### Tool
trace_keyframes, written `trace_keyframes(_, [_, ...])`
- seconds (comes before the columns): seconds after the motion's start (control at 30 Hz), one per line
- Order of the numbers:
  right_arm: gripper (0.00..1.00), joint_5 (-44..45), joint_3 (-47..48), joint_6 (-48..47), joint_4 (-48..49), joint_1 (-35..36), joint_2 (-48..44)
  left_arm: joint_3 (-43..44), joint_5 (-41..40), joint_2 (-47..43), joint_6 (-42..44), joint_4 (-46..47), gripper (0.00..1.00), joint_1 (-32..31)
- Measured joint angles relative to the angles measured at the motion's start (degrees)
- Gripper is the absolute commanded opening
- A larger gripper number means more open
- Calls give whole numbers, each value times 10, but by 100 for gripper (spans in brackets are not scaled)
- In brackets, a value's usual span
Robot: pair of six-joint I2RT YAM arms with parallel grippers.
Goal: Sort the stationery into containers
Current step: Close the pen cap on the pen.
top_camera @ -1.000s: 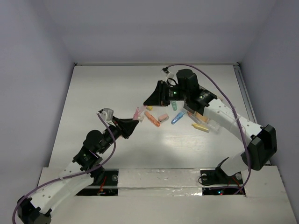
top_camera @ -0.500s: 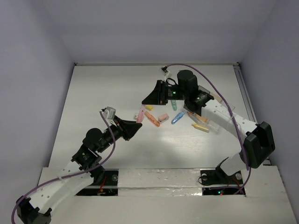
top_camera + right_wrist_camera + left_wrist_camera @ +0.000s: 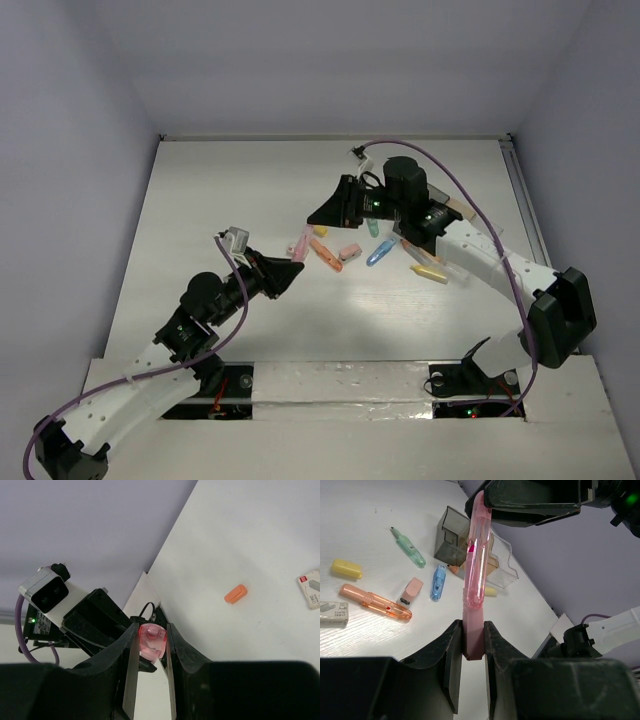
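A translucent pink pen [image 3: 474,555] hangs above the table between both arms. My left gripper [image 3: 473,640] is shut on its lower, solid pink end. My right gripper [image 3: 150,640] is shut on its rounded upper end [image 3: 151,639]. From the top, the pink pen [image 3: 300,243] bridges the left gripper [image 3: 290,268] and the right gripper [image 3: 318,215]. Loose stationery lies below: an orange pen [image 3: 375,601], a yellow cap [image 3: 346,568], a green pen [image 3: 409,547], a blue piece [image 3: 438,581], a small pink piece [image 3: 412,590] and a grey-white block [image 3: 332,613]. The containers stand behind: smoky dark bin [image 3: 454,535], tan bin [image 3: 490,560], clear bin [image 3: 504,572].
An orange cap [image 3: 235,593] lies alone on the white table, with the white block [image 3: 311,587] near it. A yellow piece [image 3: 428,272] lies beside the right forearm. The right arm covers most of the bins in the top view. Purple walls close the table on three sides.
The pink pen and the left gripper have shifted slightly right; the right arm has settled a little. Both grips stay the same.
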Motion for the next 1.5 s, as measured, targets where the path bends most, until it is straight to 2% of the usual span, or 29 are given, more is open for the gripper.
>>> trace_keyframes(0.83, [15, 99, 8, -16, 3, 56, 16, 0, -16, -4, -8, -19, 0, 0])
trace_keyframes(0.97, [11, 124, 6, -15, 5, 79, 16, 0, -39, -13, -14, -20, 0, -3])
trace_keyframes(1.27, [9, 236, -80, 18, 82, 132, -35, -1, -65, -23, -21, -11, 0, -8])
trace_keyframes(1.5, [9, 279, -94, 20, 99, 148, -47, -1, -66, -22, -21, -3, 0, -10])
